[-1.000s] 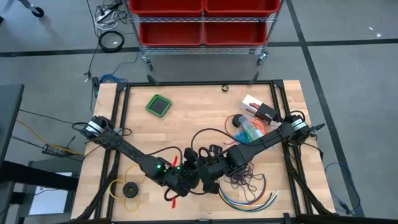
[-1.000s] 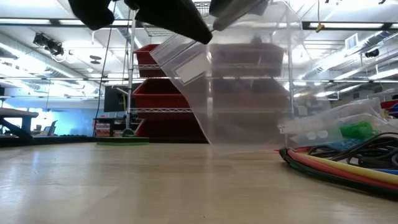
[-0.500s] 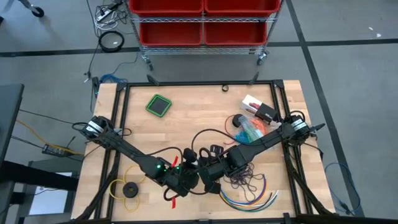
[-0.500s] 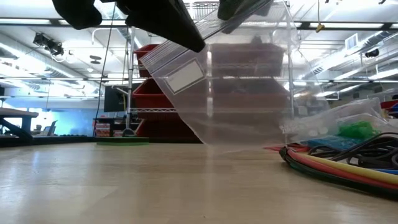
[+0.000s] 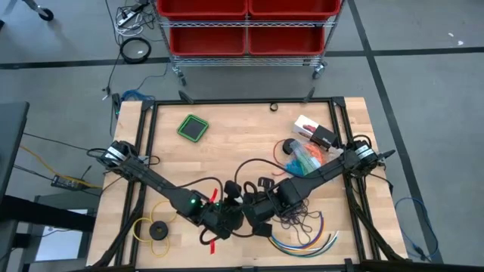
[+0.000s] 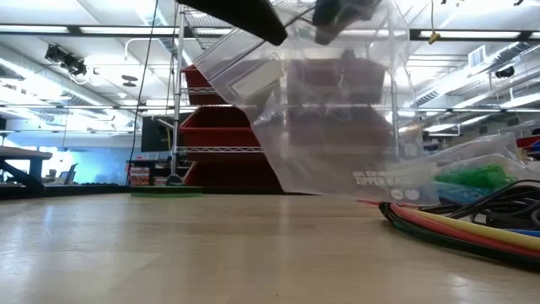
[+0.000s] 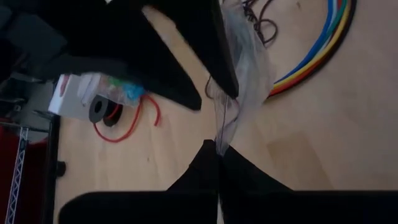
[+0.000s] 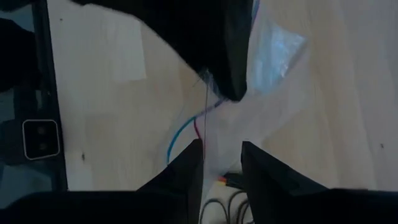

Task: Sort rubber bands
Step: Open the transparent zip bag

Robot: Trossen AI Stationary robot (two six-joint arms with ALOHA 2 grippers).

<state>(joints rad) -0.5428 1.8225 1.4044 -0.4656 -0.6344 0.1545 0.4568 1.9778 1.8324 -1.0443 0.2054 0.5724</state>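
Note:
A clear zipper bag [image 6: 329, 127] hangs between my two grippers over the table's near middle. My left gripper [image 5: 236, 219] is shut on one side of its top, and my right gripper [image 5: 255, 213] is on the other side. Dark rubber bands [image 5: 299, 219] lie loose on the wood just right of the grippers. Orange, blue and green rubber bands [image 5: 306, 155] sit in clear bags farther back on the right, the green ones [image 6: 485, 176] also showing in the low view. My left gripper pinches the bag's thin upper edge [image 7: 219, 134] between its two shut fingers [image 7: 205, 163]. The plastic runs away from the fingers toward the other gripper. In the low view the bag hangs tilted below it. My right gripper has the bag's clear plastic [image 8: 221, 134] between its two fingers [image 8: 189, 163], which stand a little apart. It comes from above, slanting down, at the top edge [image 6: 354, 19]. The bag hangs below; whether its lower edge [image 6: 337, 191] rests on the table I cannot tell.
Long multicoloured cables [image 5: 302, 240] curve at the near right. A yellow ring with a black disc [image 5: 155, 229] lies near left, a green-rimmed black square [image 5: 193, 127] far left, a white and black box [image 5: 314, 134] far right. A red shelf [image 5: 246, 26] stands behind the table.
My left gripper has risen a little and turned, taking its side of the bag's top up with it. The bag has swung about below the grippers, and its printed lower corner has come into the low view at the right.

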